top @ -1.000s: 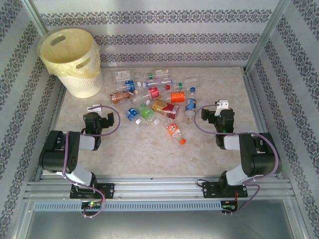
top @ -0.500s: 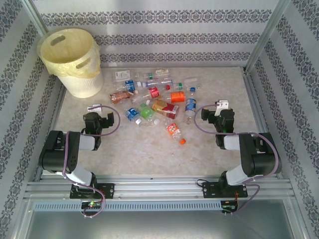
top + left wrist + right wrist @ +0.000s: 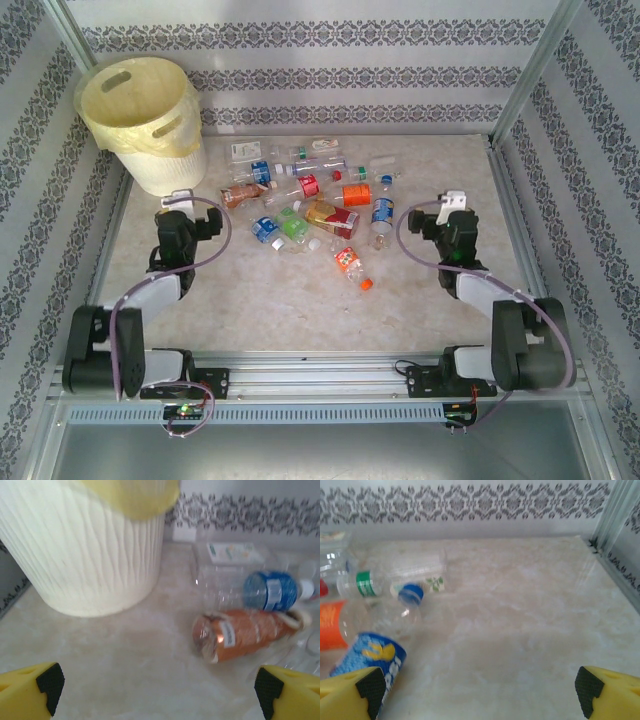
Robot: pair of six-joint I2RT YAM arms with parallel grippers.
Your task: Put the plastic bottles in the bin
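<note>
Left fingers (image 3: pixel 30 690), right fingers (image 3: pixel 350 692) have risen, wide, empty; left wrist view crops the bin (image 3: pixel 90 555).

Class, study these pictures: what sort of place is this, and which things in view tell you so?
Probably a robot test cell, not a home: a left arm and right arm bolted to an aluminium rail, patterned wall panels in metal framing, and plastic bottles strewn beside a bin.

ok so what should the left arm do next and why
Probably ease the left pincer forward and right over the orange bottle: its jaws stand open and empty, that bottle lies just ahead, and the bin is close by.
</note>
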